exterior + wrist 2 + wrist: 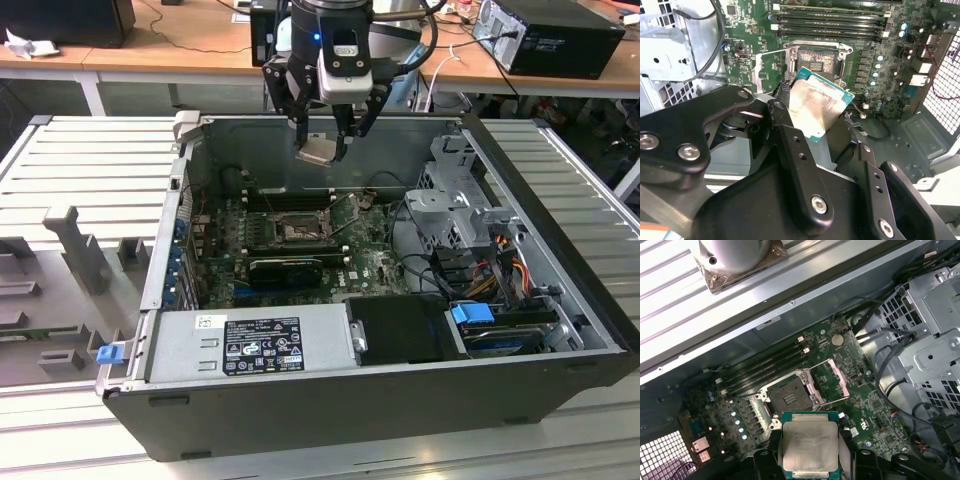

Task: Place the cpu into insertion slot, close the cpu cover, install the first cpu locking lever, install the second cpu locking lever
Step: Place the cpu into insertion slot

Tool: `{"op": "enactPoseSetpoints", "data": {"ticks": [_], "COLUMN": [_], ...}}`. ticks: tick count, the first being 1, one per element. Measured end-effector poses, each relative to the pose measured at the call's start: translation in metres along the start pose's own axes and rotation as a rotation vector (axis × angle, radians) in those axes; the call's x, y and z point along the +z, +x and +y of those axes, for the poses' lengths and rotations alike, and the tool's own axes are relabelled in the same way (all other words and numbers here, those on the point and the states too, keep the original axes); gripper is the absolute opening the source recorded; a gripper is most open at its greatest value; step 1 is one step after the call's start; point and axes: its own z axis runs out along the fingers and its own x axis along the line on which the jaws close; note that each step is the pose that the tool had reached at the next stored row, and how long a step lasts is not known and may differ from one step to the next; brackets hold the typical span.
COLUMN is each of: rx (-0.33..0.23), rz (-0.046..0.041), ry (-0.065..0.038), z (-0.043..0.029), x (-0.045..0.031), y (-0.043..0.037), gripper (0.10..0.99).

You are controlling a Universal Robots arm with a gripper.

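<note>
- At the upper centre of the exterior view: gripper (322, 140), wide open, holding the cpu (317, 150).
- One cpu, held by two opposite edges between two black fingers (765, 460), pale metal face showing in both wrist views (817, 107) (810, 445), with a green rim around it.
- Hanging tilted in open air, level with the far rim of the computer case (400, 375), well above the green board and touching nothing else.
- One insertion slot (297, 232), dark and square, in the middle of the board, uncovered; seen past the chip in both wrist views (816, 62) (790, 399).
- One cpu cover (844, 385), swung up off the socket and standing just beside it, with the board visible through its window.
- Free room straight above the socket; clear air between chip and socket.
- Four long memory slots (830, 20) lying side by side along one edge of the socket.
- One long black finned card (285, 270) just in front of the socket in the exterior view, lying low.
- Toward the exterior view's right: black cables (400, 215) looping near the socket's corner, then one grey metal drive cage (450, 200).
- Along the near wall of the case: one grey power supply (250, 345) bearing a label, standing taller than the board.
- Ribbed metal table (80, 150) on all sides of the case.
</note>
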Motion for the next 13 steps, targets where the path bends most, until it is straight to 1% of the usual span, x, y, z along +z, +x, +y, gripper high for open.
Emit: {"op": "enactPoseSetpoints", "data": {"ticks": [6, 13], "rx": [0.037, 0.059], "rz": [-0.0034, -0.0053], "ry": [-0.001, -0.001], "z": [0.0000, 0.0000], "x": [0.0000, 0.0000], "y": [0.0000, 0.0000], "gripper": [0.533, 0.533]}}
